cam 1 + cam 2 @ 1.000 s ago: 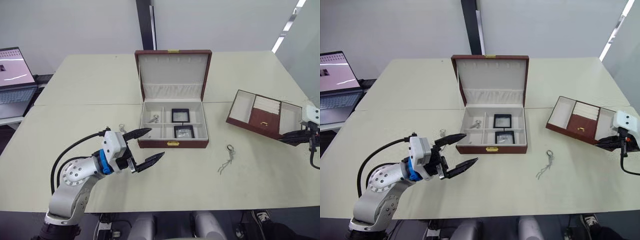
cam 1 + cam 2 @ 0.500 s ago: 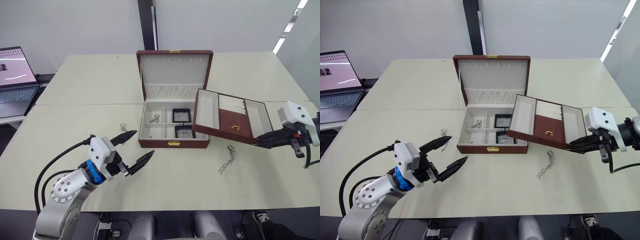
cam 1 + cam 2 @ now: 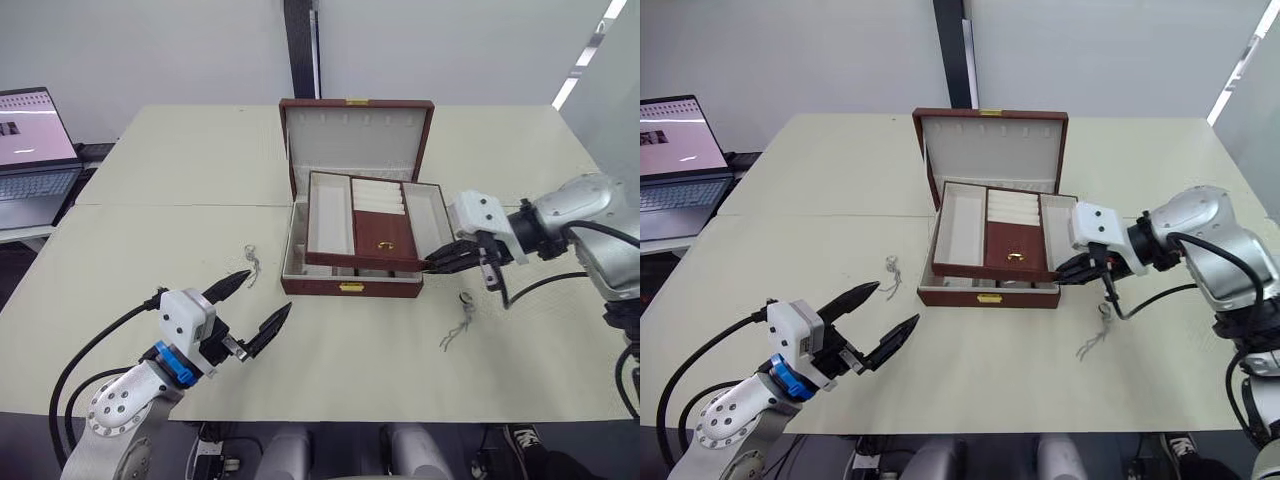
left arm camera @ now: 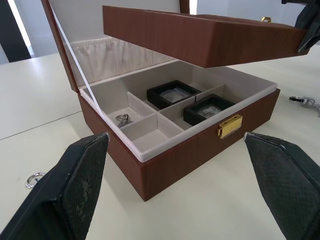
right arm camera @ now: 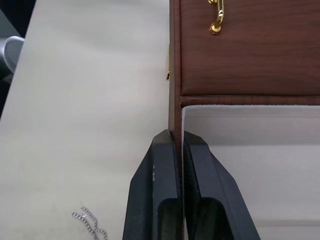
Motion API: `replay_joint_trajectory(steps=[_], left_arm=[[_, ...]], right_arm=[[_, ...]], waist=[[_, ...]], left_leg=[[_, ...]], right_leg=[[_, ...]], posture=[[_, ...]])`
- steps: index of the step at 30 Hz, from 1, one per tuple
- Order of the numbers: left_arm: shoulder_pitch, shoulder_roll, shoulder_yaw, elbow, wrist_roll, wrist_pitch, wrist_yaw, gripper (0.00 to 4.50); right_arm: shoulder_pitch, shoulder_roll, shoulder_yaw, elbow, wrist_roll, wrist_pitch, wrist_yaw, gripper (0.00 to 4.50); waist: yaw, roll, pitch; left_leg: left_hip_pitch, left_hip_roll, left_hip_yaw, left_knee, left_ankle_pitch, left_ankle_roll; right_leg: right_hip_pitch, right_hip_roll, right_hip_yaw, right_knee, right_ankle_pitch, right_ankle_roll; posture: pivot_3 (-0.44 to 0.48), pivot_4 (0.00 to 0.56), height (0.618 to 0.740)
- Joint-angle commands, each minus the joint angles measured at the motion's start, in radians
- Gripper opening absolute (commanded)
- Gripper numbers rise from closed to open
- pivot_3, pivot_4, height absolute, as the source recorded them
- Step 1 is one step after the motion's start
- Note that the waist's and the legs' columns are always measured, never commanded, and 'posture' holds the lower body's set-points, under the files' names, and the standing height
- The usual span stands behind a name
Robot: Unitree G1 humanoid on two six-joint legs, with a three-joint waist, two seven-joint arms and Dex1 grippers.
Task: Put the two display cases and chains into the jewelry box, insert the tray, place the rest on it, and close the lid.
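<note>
The right gripper (image 3: 1068,268) is pinching the front right wall of the tray (image 3: 372,222), one black finger on each side of the thin wood rim (the right wrist view shows it clearly). The tray hangs above the open jewelry box (image 3: 350,287), tilted, with its gold handle (image 3: 386,243) on the brown centre panel and cream-lined compartments either side. The lid (image 3: 358,134) stands upright behind, cream inside with a gathered pocket.

From the left wrist view there's a clear gap between the tray's underside and the box's rim. Both display cases (image 4: 172,94) sit flat in the box's right-hand compartments, and a chain (image 4: 122,119) lies in a back-left one.

The left gripper (image 3: 248,305) hovers over bare table in front-left of the box, fingers spread wide. One chain (image 3: 250,264) lies on the table left of the box, another (image 3: 458,322) on the right, just below the right gripper.
</note>
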Motion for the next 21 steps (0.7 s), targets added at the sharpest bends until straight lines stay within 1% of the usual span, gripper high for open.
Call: replay_joint_trajectory(steps=[1, 4, 9, 13, 17, 21], left_arm=[[0.031, -0.016, 0.017, -0.049, 0.013, -0.038, 0.014, 4.5], [0.052, -0.025, 0.026, -0.051, 0.023, -0.052, 0.017, 4.5], [0.08, -0.037, 0.036, -0.053, 0.033, -0.072, 0.025, 4.5], [0.096, -0.045, 0.035, -0.058, 0.04, -0.083, 0.034, 4.5], [0.103, -0.054, 0.031, -0.055, 0.049, -0.093, 0.038, 4.5], [0.083, -0.055, 0.013, -0.082, 0.056, -0.062, 0.064, 4.5]], right_arm=[[-0.115, 0.059, 0.064, 0.016, -0.059, 0.091, -0.03, 0.01], [-0.16, 0.111, 0.101, 0.029, -0.071, 0.16, -0.043, 0.01], [-0.2, 0.139, 0.151, 0.037, -0.083, 0.239, -0.041, 0.01], [-0.211, 0.14, 0.173, 0.034, -0.085, 0.263, -0.035, 0.01], [-0.201, 0.131, 0.179, 0.023, -0.097, 0.267, -0.04, 0.01], [-0.191, 0.128, 0.178, 0.02, -0.114, 0.27, -0.061, 0.01]], waist=[[-0.006, 0.0, 0.0], [-0.003, 0.0, 0.0], [0.004, 0.0, 0.0], [0.001, 0.0, 0.0], [0.001, 0.0, 0.0], [0.0, 0.0, 0.0]], left_leg=[[0.0, 0.0, 0.0, 0.0, 0.0, 0.0], [0.0, 0.001, 0.0, -0.001, 0.0, 0.0], [-0.005, -0.001, -0.003, 0.0, 0.0, 0.0], [-0.013, -0.001, -0.005, 0.002, 0.0, 0.0], [-0.013, -0.001, -0.005, 0.002, 0.0, 0.0], [-0.013, -0.001, -0.005, 0.002, 0.0, 0.0]], right_leg=[[-0.001, 0.0, 0.0, 0.0, 0.0, 0.0], [-0.003, 0.0, 0.001, 0.002, 0.0, 0.0], [-0.005, -0.001, -0.001, 0.001, 0.0, -0.001], [-0.012, -0.001, -0.002, 0.002, 0.0, -0.001], [-0.013, -0.001, -0.002, 0.002, 0.0, -0.001], [-0.013, -0.001, -0.002, 0.002, 0.0, -0.001]], posture=[[0.0, 0.15, 0.74], [0.0, 0.15, 0.74], [0.0, 0.15, 0.74], [0.0, 0.15, 0.74], [0.0, 0.15, 0.74], [0.0, 0.15, 0.74]])
